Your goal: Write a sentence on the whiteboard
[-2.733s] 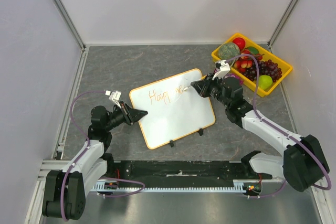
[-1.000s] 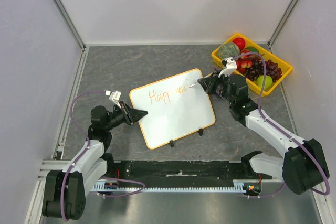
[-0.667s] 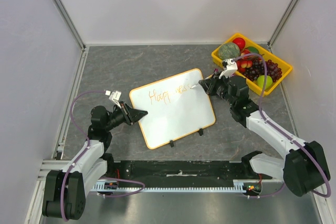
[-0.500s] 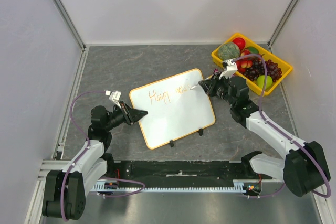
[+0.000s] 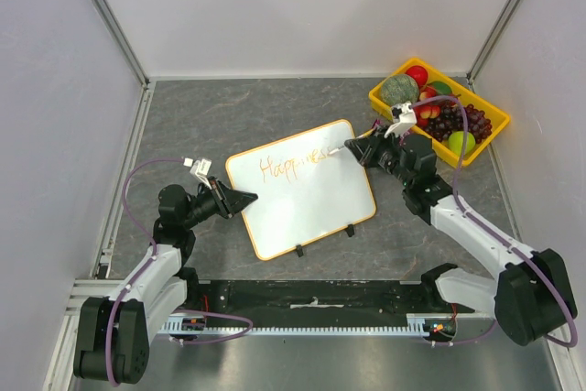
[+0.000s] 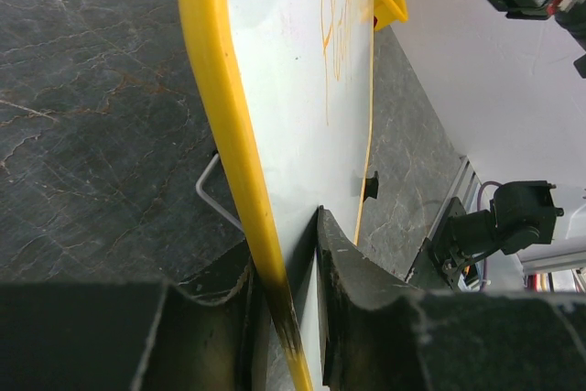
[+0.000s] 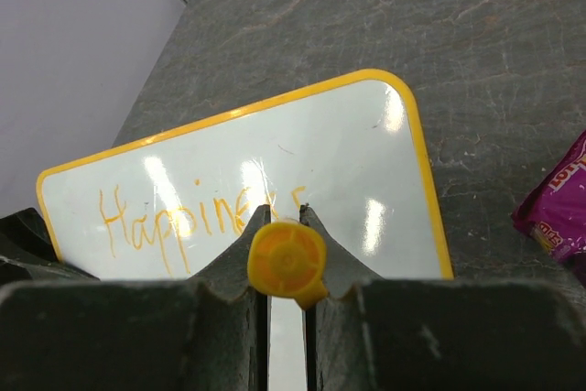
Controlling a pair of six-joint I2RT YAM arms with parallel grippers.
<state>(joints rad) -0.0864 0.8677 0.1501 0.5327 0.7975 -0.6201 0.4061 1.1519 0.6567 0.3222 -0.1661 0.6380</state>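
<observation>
The writing (image 5: 293,164) on the whiteboard (image 5: 311,203), which stands tilted on the table (image 5: 211,116), now reaches nearly "Happiness" where it read only "Happ" shortly before, so line one looks almost done, with the right gripper (image 5: 364,149) pinching the marker (image 5: 346,146) and the left gripper (image 5: 240,200) pinching the board's rim.

whiteboard (image 5: 307,203) in the centre, left claw (image 5: 248,199) on its left edge, fruit tray (image 5: 489,143) behind right
</observation>
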